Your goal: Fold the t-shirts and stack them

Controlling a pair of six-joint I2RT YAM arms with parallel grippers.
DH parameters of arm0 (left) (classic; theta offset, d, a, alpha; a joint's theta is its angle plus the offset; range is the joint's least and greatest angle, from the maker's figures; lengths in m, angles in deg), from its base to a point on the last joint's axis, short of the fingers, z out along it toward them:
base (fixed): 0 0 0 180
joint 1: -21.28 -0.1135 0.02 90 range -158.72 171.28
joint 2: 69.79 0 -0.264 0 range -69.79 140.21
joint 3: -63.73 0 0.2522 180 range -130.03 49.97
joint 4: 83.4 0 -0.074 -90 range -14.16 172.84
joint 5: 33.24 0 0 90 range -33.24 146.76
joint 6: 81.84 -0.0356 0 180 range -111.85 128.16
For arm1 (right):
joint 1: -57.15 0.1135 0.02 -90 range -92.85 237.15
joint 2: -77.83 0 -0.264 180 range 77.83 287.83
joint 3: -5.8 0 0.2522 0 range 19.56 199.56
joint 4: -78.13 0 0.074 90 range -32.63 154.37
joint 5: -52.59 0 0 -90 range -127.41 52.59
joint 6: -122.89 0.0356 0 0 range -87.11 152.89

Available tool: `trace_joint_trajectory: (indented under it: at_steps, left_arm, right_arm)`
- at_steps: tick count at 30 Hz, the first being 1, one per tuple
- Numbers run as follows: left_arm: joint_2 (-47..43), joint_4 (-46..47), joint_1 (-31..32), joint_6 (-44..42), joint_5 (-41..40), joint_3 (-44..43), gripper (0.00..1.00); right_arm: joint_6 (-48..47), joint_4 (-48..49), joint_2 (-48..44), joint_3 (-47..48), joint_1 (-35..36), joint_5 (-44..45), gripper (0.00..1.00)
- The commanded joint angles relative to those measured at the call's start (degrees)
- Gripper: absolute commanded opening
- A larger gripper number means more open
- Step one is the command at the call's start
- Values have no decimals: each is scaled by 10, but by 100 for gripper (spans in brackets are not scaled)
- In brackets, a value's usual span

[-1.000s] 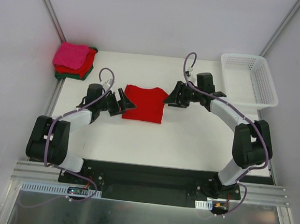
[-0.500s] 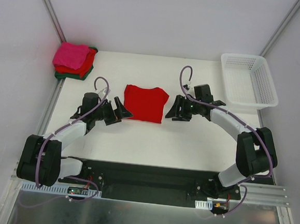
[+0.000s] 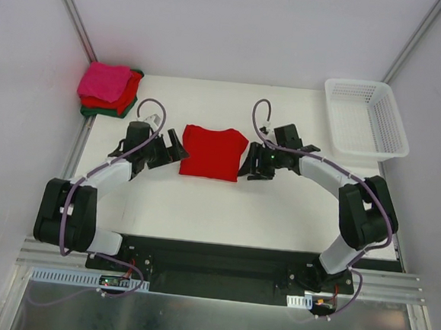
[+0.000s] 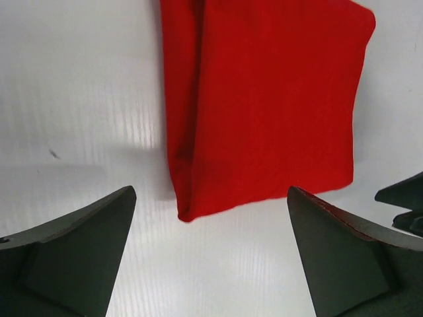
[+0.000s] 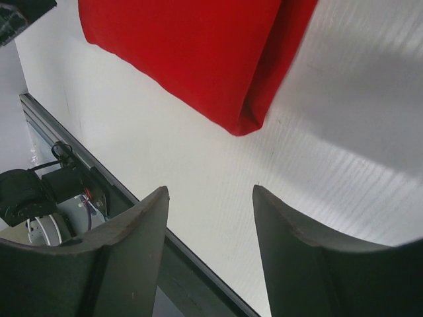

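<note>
White worktop point(image 3: 278, 208); lattice basket point(image 3: 355, 82) at far right corner; bright red t-shirt point(image 3: 212, 153) folded flat mid-worktop; pink-red-green stack of t-shirts point(image 3: 108, 89) at far left corner; left end effector point(image 3: 177, 148) spread wide, empty, by shirt's left edge; right end effector point(image 3: 247, 165) part open, empty, by right edge

A folded bright red cloth t-shirt point(image 3: 212, 153) lies at the middle of the flat white table point(image 3: 278, 208). The black two-finger left gripper point(image 3: 177, 148) sits just beside its left edge, and the black two-finger right gripper point(image 3: 245, 166) just beside its right edge. A stack of folded pink, red and green cloth t-shirts point(image 3: 108, 89) occupies the far left corner. A white plastic lattice basket point(image 3: 365, 119) stands at the far right corner.
</note>
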Motion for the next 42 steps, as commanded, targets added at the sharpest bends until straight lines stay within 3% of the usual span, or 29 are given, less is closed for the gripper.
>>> trace_joint_trajectory:
  at_steps: [1, 14, 29, 42]
  left_arm:
    - [48, 1, -10, -54, -49, -77, 99]
    - [207, 30, -47, -79, 14, -156, 99]
    - [292, 31, -47, -49, 101, -222, 99]
    - [348, 95, -37, -7, 161, -224, 99]
  right_arm:
    - [-8, 2, 34, 56, 5, -1, 57]
    - [4, -8, 96, 126, 9, -1, 57]
    - [3, -34, 133, 195, 9, 9, 57]
    - [8, -42, 161, 222, 13, 9, 57]
